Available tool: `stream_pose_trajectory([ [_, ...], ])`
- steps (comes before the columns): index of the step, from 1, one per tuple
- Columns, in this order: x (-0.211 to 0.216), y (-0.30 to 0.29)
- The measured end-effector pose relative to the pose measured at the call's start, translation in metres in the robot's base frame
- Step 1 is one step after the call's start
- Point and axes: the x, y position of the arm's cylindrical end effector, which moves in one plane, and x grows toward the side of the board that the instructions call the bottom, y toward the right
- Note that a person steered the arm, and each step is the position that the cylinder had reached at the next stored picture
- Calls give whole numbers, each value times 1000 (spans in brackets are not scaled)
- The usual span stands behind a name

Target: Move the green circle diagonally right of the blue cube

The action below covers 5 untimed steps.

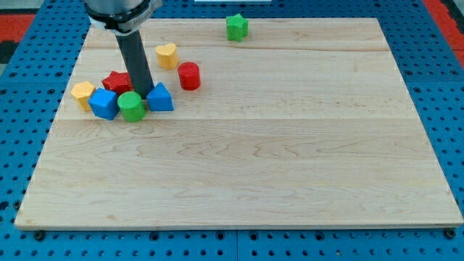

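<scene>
The green circle [131, 106] is a short green cylinder at the view's left, touching the blue cube [104, 104] on its left side. A blue triangle block [160, 97] sits just right of the green circle. My tip [143, 93] stands directly behind the green circle, at its upper right edge, between it and the blue triangle. The rod rises toward the view's top.
A red star block [116, 80] lies behind the blue cube, partly hidden by the rod. A yellow block [83, 93] sits left of the cube. A yellow heart [167, 54] and a red cylinder [189, 75] lie above right. A green star [236, 27] sits at the top edge of the wooden board [290, 145].
</scene>
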Motion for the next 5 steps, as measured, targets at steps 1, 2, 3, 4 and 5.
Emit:
stream_pose_trajectory([
  [1, -6, 0],
  [2, -34, -21],
  [3, -17, -27],
  [4, -4, -32],
  [5, 25, -32],
])
